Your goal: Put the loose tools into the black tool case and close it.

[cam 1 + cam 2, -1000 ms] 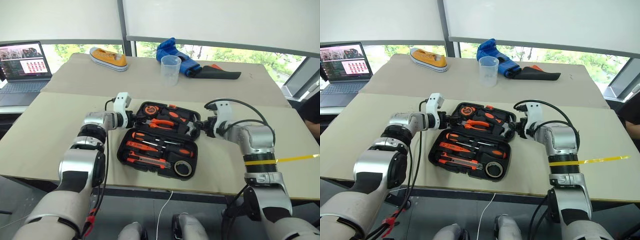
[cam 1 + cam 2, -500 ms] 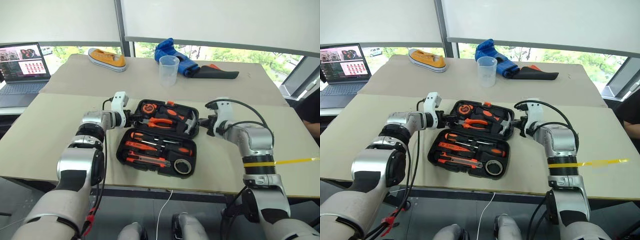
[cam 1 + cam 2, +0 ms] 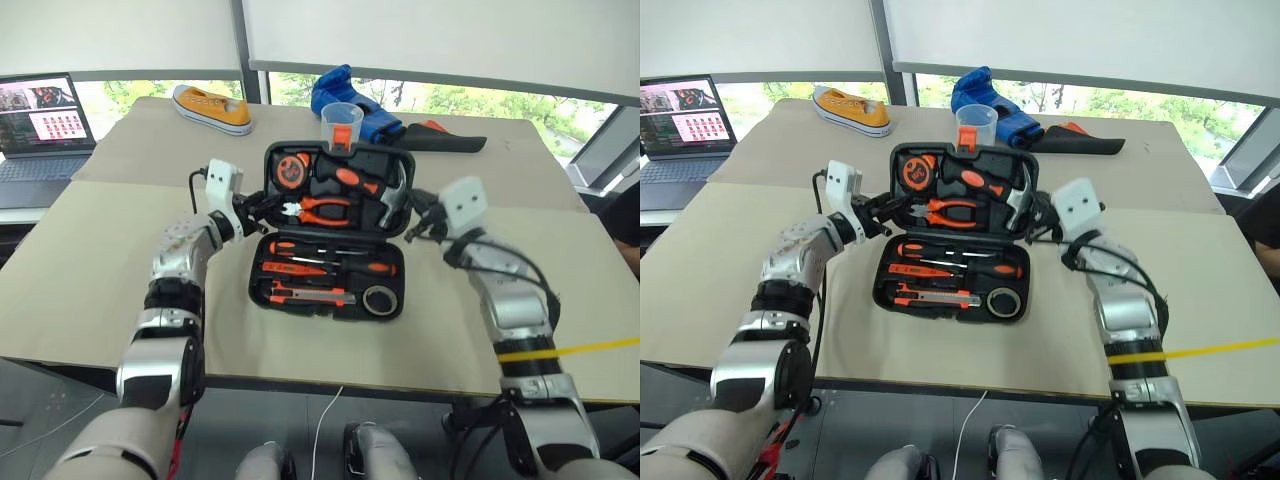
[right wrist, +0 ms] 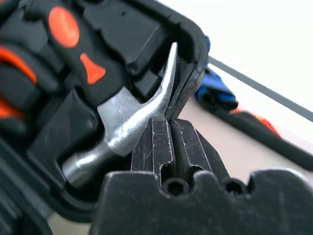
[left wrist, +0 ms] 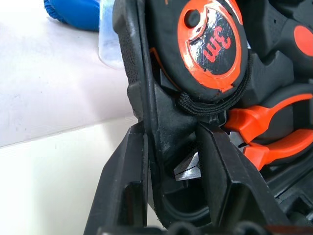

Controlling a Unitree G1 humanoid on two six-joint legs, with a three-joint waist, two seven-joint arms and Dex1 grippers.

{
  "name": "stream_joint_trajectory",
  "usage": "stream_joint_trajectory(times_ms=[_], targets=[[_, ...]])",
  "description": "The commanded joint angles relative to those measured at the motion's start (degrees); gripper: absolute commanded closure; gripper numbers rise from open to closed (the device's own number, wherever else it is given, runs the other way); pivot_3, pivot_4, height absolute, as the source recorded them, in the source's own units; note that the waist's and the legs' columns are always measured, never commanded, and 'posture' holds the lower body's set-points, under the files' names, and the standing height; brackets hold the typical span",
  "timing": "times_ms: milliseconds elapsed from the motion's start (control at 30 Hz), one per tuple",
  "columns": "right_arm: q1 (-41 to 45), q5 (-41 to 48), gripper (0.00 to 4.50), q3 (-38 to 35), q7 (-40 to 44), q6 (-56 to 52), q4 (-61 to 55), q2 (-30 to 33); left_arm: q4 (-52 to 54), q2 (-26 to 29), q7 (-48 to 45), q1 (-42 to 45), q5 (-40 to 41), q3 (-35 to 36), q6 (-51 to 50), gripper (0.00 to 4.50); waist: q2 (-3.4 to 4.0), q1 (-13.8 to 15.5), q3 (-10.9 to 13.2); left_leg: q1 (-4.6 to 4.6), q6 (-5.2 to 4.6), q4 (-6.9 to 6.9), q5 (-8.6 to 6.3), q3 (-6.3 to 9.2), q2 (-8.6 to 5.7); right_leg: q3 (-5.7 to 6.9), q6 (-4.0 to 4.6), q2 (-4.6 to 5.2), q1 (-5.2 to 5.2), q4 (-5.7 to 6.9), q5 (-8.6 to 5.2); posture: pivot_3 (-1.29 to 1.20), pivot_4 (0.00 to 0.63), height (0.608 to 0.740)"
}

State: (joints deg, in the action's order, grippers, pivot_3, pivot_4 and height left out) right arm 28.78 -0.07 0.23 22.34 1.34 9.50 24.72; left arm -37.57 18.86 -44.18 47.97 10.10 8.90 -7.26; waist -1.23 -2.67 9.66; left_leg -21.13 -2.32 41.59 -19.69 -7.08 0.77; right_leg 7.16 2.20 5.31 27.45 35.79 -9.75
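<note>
Both our grippers hold the lid of the black tool case [image 3: 330, 270], tilted up.
Our left gripper [image 5: 171, 161] clamps the lid's left edge; our right gripper [image 4: 170, 142], fingers together, pinches its right edge, mid-desk.

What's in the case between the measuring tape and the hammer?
The orange pliers lie in the lid half of the case, between the tape and the hammer, seen in the eye views.

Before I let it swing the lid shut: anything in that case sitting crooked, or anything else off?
Nothing stands out. In the black plastic tool case the screwdrivers, utility knife and black tape roll lie flat in the lower half. The raised lid half stands evenly, left gripper and right gripper pinching its side edges.
</note>
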Motion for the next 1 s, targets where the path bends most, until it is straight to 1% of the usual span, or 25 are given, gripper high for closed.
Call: stream_joint_trajectory(times_ms=[33, 100, 133, 233, 300, 367, 433, 467, 500, 533, 567, 600, 633, 667, 733, 767, 833, 900, 933, 1000], targets=[[-5.17, -6.88, 4.5, 1.18, -3.24, 13.41, -4.46, 2.19, 13.21, 0.45, 3.79, -6.38, -3.89, -2.38, 12.58, 3.43, 0.0, 0.13, 0.0, 0.02, 0.0, 0.0, 0.0, 0.0, 0.03, -0.04, 0.01, 0.01, 0.0, 0.0, 0.0, 0.0, 0.15, 0.724], [-7.88, -9.77, 4.5, 1.86, -4.53, 18.08, -4.1, 3.37, 16.73, 0.94, 5.67, -9.84, -5.2, -3.07, 15.44, 3.43, 0.0, 0.38, 0.0, 0.07, 0.0, 0.07, 0.0, 0.09, 0.09, -0.09, 0.01, 0.0, -0.12, 0.04, -0.01, 0.0, 0.15, 0.724], [-9.32, -10.75, 4.5, 1.74, -5.41, 19.93, -4.35, 3.85, 18.73, 1.07, 6.77, -11.56, -5.23, -2.99, 15.17, 3.43, 0.0, 0.51, 0.0, 0.09, 0.0, 0.08, 0.0, 0.11, 0.09, -0.13, 0.01, 0.04, -0.18, 0.03, -0.01, 0.0, 0.15, 0.724], [-13.2, -13.09, 4.5, 1.46, -6.75, 24.45, -6.42, 5.39, 23.38, 2.84, 8.1, -16.08, -6.02, -3.02, 16.55, 3.43, -0.02, 0.93, 0.01, 0.5, -0.01, 0.15, 0.0, 0.19, 0.13, -0.2, -0.02, 0.11, -0.61, 0.04, 0.01, 0.0, 0.15, 0.724], [-15.77, -14.86, 4.5, 1.89, -6.53, 28.23, -8.03, 7.09, 26.16, 4.24, 8.23, -18.96, -5.94, -3.08, 15.08, 3.43, -0.02, 1.02, 0.01, 0.98, -0.01, 0.14, 0.0, 0.17, 0.18, -0.35, -0.13, 0.12, -0.96, -0.03, -0.09, 0.0, 0.15, 0.724], [-18.83, -13.86, 4.5, 2.18, -4.83, 30.04, -9.98, 8.33, 28.92, 5.44, 7.99, -22.12, -4.67, -2.64, 13.4, 3.43, -0.02, 1.05, 0.0, 1.22, -0.01, 0.13, 0.0, 0.22, 0.22, -0.43, -0.45, 0.11, -1.11, 0.01, -0.3, 0.0, 0.15, 0.724], [-22.99, -10.28, 3.81, 2.48, -1.1, 29.28, -13.56, 10.08, 32.99, 7.31, 5.83, -26.21, -1.98, -1.81, 11.15, 2.53, -0.03, 1.05, 0.0, 1.36, -0.01, 0.12, 0.0, 0.2, 0.26, -0.62, -0.44, 0.1, -1.18, 0.05, -0.31, 0.0, 0.15, 0.724], [-25.63, -8.33, 3.61, 2.18, 1.02, 28.2, -16.43, 11.41, 35.85, 8.63, 5.08, -28.38, -0.53, -1.0, 8.61, 2.33, -0.03, 1.02, 0.0, 1.4, -0.01, 0.11, 0.0, 0.19, 0.29, -0.83, -0.41, 0.09, -1.18, 0.07, -0.32, 0.0, 0.15, 0.724], [-28.08, -5.72, 3.31, 1.57, 3.15, 25.83, -19.4, 12.54, 38.51, 10.02, 4.46, -30.17, 1.01, -0.24, 5.46, 1.96, -0.03, 1.11, 0.0, 1.45, -0.01, 0.07, 0.0, 0.19, 0.29, -0.9, -0.39, 0.09, -1.19, 0.08, -0.34, 0.0, 0.15, 0.724], [-30.46, 0.07, 2.93, 0.05, 5.62, 19.61, -23.78, 13.81, 41.84, 12.36, 2.99, -32.07, 4.03, 0.82, -0.57, 1.58, -0.02, 1.27, 0.0, 1.47, -0.01, 0.04, 0.0, 0.19, 0.31, -0.98, -0.36, 0.09, -1.18, 0.08, -0.36, 0.0, 0.15, 0.724], [-32.39, 5.3, 2.61, -1.57, 7.96, 13.09, -27.93, 15.48, 45.05, 14.94, 1.19, -33.87, 7.33, 1.93, -6.26, 1.32, -0.02, 1.3, 0.0, 1.48, -0.01, 0.01, -0.01, 0.2, 0.33, -1.04, -0.33, 0.1, -1.17, 0.09, -0.37, 0.0, 0.15, 0.724], [-34.04, 10.06, 2.19, -3.1, 10.2, 7.39, -31.34, 17.38, 47.68, 17.27, -0.65, -35.35, 10.57, 3.25, -10.44, 0.86, -0.01, 1.32, 0.02, 1.49, -0.01, 0.01, 0.0, 0.2, 0.37, -1.06, -0.32, 0.13, -1.17, 0.08, -0.37, 0.0, 0.15, 0.724], [-36.0, 15.75, 1.85, -5.11, 12.91, 1.83, -34.66, 19.93, 50.23, 21.1, -3.34, -37.03, 15.23, 4.92, -17.81, 0.47, -0.02, 1.36, 0.03, 1.47, -0.03, 0.06, -0.02, 0.18, 0.43, -1.14, -0.33, 0.19, -1.15, 0.13, -0.37, 0.0, 0.15, 0.724], [-37.72, 21.08, 1.82, -7.09, 15.13, -3.3, -37.25, 22.25, 51.79, 24.78, -6.77, -38.62, 19.18, 6.67, -22.67, 0.18, -0.06, 1.51, 0.06, 1.49, -0.06, 0.09, -0.03, 0.18, 0.44, -1.16, -0.35, 0.22, -1.16, 0.13, -0.38, 0.0, 0.15, 0.724], [-40.76, 29.58, 1.82, -9.86, 19.3, -11.69, -41.23, 26.38, 51.45, 31.78, -12.78, -40.21, 24.07, 8.81, -30.54, 0.18, -0.24, 1.92, 0.09, 1.47, -0.11, 0.16, -0.06, 0.2, 0.54, -1.16, -0.36, 0.2, -1.17, 0.11, -0.39, 0.0, 0.15, 0.724], [-41.74, 32.0, 1.82, -10.52, 20.8, -14.01, -42.58, 27.7, 50.03, 33.63, -14.56, -40.02, 24.74, 9.0, -31.21, 0.18, -0.26, 2.06, 0.07, 1.48, -0.1, 0.16, -0.07, 0.25, 0.58, -1.11, -0.36, 0.17, -1.2, 0.08, -0.4, 0.0, 0.15, 0.724], [-42.93, 34.73, 1.82, -10.05, 23.25, -18.05, -44.56, 29.82, 43.27, 35.34, -15.08, -36.09, 20.8, 5.72, -28.46, 0.18, -0.13, 3.08, -0.03, 1.62, -0.15, 0.14, -0.12, 0.26, 0.63, -1.04, -0.29, -0.04, -1.31, 0.04, -0.48, 0.0, 0.15, 0.724], [-43.27, 32.82, 2.34, -7.05, 26.27, -18.88, -45.58, 31.48, 34.75, 35.28, -17.94, -29.31, 15.76, 0.86, -22.08, 0.72, 0.03, 3.96, -0.1, 1.75, -0.27, 0.03, -0.19, 0.24, 0.48, -1.05, -0.26, -0.02, -1.38, 0.06, -0.52, 0.0, 0.15, 0.724], [-43.0, 31.72, 2.61, -5.55, 27.4, -18.96, -45.84, 31.86, 30.47, 34.54, -19.07, -25.42, 13.84, -1.28, -19.68, 0.9, 0.03, 4.29, -0.1, 1.75, -0.29, -0.01, -0.2, 0.24, 0.34, -1.05, -0.26, 0.0, -1.37, 0.08, -0.52, 0.0, 0.15, 0.724], [-40.24, 29.57, 3.37, -1.29, 28.51, -19.88, -45.8, 31.7, 19.16, 31.29, -21.2, -15.24, 8.29, -6.87, -12.2, 1.71, -0.15, 4.88, -0.13, 1.68, -0.29, -0.01, -0.19, 0.24, 0.24, -1.05, -0.27, -0.06, -1.32, 0.1, -0.52, 0.0, 0.15, 0.724]])
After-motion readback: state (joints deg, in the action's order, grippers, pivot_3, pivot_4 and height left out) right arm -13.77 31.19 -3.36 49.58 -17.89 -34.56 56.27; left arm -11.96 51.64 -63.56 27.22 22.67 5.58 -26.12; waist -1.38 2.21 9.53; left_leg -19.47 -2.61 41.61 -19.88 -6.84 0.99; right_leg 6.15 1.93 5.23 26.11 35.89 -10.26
